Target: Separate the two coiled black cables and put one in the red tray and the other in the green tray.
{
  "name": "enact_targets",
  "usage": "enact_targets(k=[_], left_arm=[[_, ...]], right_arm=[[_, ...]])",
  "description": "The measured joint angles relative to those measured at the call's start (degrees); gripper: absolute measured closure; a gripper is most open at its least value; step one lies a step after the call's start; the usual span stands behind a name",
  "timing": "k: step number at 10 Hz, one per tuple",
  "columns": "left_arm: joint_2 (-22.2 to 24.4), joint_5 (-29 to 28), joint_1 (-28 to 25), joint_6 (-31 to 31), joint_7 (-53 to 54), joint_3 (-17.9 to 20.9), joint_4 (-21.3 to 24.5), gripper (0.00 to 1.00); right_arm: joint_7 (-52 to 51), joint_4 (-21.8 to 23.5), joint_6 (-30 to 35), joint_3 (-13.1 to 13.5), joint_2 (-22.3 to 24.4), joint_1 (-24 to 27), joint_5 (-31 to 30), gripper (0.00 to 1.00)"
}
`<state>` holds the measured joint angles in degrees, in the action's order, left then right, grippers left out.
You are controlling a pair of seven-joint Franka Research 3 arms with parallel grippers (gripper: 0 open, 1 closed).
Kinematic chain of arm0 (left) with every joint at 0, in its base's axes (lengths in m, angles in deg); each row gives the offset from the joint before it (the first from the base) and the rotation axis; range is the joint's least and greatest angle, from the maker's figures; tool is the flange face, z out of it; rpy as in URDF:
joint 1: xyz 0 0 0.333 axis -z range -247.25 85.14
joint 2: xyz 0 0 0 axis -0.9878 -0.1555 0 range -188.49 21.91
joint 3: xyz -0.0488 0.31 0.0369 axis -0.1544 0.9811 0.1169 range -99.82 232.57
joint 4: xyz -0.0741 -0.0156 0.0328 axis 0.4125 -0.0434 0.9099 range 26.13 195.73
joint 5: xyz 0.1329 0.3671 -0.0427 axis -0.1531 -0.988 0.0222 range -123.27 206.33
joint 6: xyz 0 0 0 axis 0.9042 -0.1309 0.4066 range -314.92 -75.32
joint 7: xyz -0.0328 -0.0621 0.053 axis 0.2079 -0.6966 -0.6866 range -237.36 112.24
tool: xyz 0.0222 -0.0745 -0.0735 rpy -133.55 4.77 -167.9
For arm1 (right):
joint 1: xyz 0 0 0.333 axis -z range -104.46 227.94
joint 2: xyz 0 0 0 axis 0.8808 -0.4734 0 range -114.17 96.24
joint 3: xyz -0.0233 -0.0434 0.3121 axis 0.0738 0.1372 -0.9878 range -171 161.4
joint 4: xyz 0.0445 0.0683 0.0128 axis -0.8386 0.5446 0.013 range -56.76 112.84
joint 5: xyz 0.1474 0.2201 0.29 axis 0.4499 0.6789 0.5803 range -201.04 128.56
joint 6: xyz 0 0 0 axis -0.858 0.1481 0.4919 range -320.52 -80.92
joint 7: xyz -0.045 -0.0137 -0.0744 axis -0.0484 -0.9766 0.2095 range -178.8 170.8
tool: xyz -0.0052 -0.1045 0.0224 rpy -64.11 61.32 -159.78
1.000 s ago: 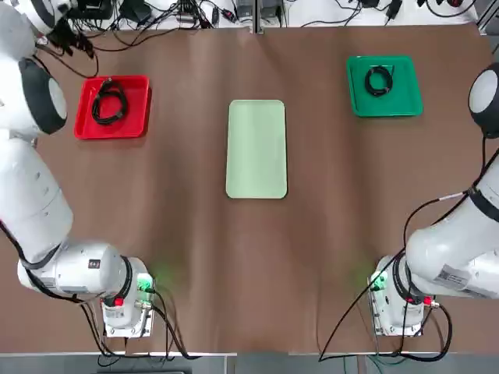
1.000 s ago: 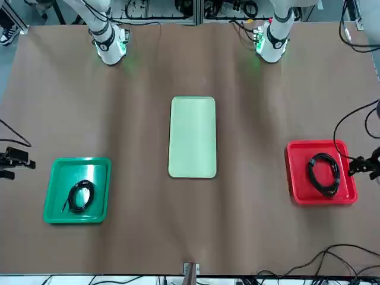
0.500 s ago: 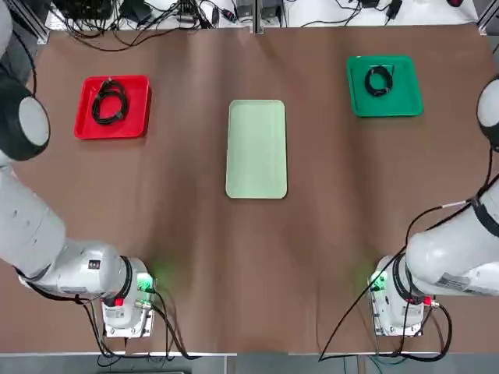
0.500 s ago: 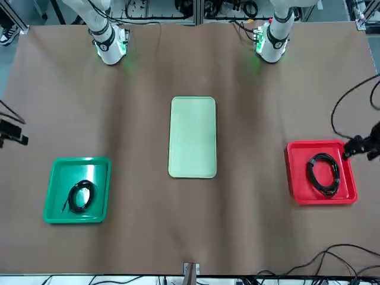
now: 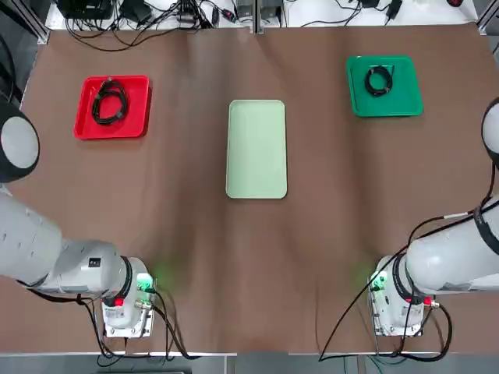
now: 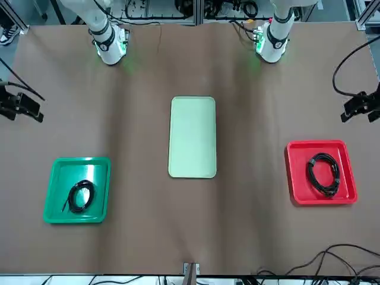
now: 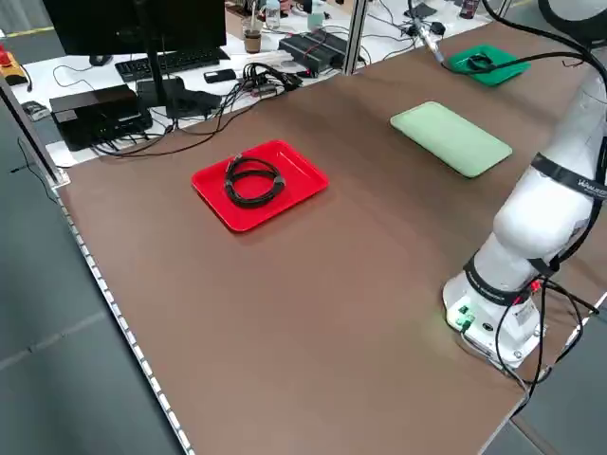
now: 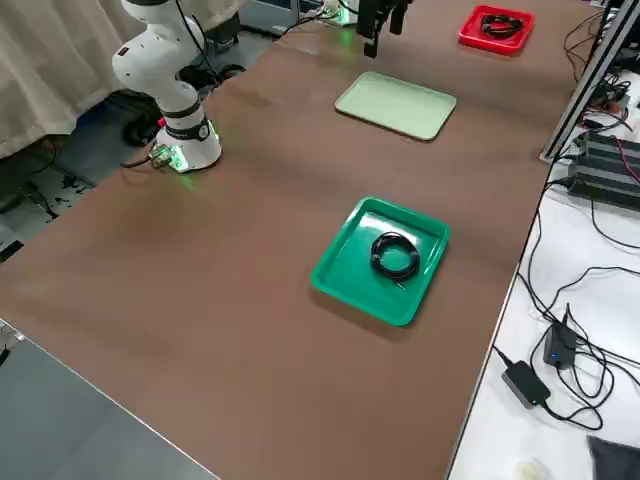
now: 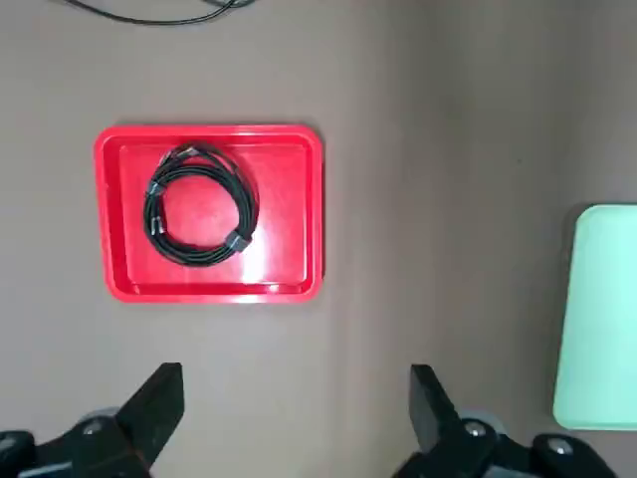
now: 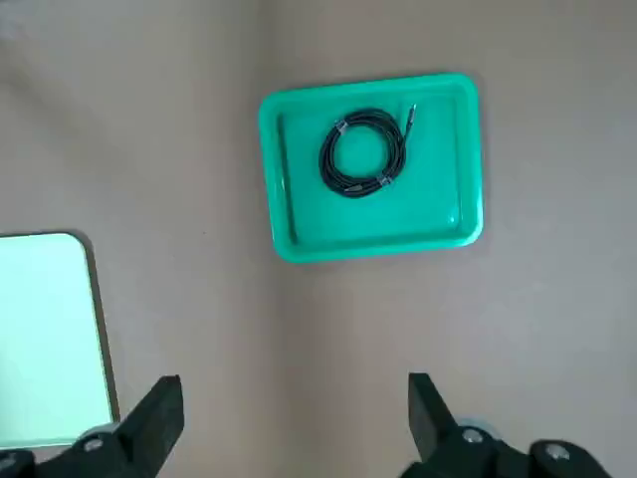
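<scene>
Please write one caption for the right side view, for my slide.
A coiled black cable lies in the green tray, while another rests in the red tray beyond the pale green tray.

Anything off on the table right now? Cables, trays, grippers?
Nothing stands out. One coiled cable lies in the red tray, the other in the green tray. The left gripper and right gripper are open and empty, each hovering nearer the robot than its tray.
</scene>
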<state>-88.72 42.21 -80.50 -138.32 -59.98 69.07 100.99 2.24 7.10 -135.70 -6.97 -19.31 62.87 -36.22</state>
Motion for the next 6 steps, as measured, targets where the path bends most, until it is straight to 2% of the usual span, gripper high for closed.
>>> enact_targets(k=[2, 4, 6], left_arm=[[-0.80, -1.26, 0.00, 1.36, -0.45, -2.25, -2.23, 0.00], [-0.79, -1.27, -0.22, 2.02, -0.46, -2.36, -2.82, 0.00], [-0.73, -1.27, -0.28, 2.28, -0.71, -2.37, -2.62, 0.00]], right_arm=[[0.01, 1.52, -0.15, 0.70, 1.14, -0.35, 0.00, 0.00], [0.02, 2.05, -0.19, 6.19, 1.72, -4.62, 0.00, 0.00], [0.02, 2.46, -0.27, 7.35, 2.17, -5.50, 0.00, 0.00]])
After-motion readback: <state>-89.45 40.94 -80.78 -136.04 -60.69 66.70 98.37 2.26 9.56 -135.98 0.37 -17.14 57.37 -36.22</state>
